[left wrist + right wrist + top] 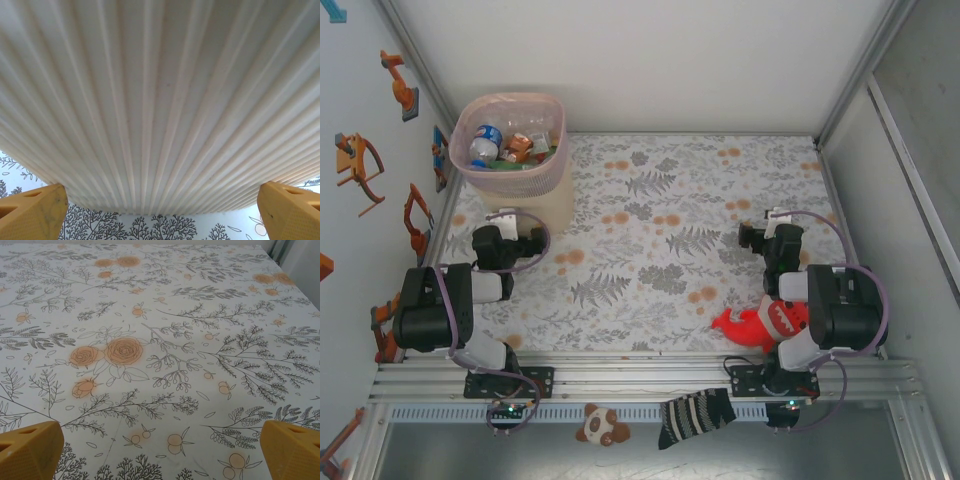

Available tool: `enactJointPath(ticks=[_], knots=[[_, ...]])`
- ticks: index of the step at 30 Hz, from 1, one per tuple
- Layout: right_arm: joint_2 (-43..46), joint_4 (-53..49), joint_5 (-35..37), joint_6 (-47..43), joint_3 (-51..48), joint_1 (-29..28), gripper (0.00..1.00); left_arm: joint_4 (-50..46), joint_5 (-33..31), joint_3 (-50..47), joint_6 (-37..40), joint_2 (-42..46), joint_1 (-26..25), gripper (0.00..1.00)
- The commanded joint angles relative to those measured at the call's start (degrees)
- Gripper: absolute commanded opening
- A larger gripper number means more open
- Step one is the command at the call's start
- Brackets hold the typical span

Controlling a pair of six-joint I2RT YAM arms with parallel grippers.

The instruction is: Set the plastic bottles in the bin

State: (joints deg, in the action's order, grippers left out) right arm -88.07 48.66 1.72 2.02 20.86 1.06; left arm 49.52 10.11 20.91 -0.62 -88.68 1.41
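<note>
Pink bin (552,180) holds plastic bottles (485,143), seen from above; left gripper (160,210) gapes empty at its cream ribs; right gripper (160,447) too.

Bin (510,97): pale-pink translucent, rounded-square rim, ribbed cream lower body, upright at table's far-left corner. Plastic bottles (508,146) lie jumbled inside, piled close to the rim. One is clear w/ blue label, others show orange & green.

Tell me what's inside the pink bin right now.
Plastic bottles lie piled in the bin, close to its rim; blue, orange and green labels show. Whatever lies beneath that top layer is covered.
</note>
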Motion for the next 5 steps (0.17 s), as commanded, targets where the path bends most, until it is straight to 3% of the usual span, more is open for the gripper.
enactJointPath(ticks=[1,5], knots=[[-0.32,0.4,0.39,1.15,1.5,0.69,0.99,0.49,-0.57,1.38,0.28,0.38,-0.36,0.97],[-0.26,0.04,0.35,1.33,1.73,0.96,0.99,0.56,-0.55,1.37,0.29,0.43,-0.36,0.97]])
